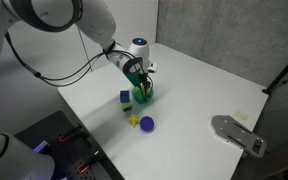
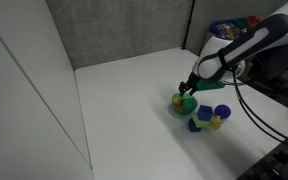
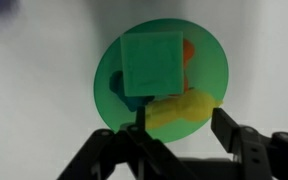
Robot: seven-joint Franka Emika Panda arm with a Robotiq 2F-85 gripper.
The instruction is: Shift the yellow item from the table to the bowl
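Your gripper [image 3: 182, 118] seems open above the small yellow plastic piece [image 3: 179, 106] in the round green bowl [image 3: 108, 70]; it's likely light, rigid and slick.

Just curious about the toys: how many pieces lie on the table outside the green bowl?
5: two blue blocks, a green one, a yellow piece and a purple ball, all beside the bowl; the arm may hide more.
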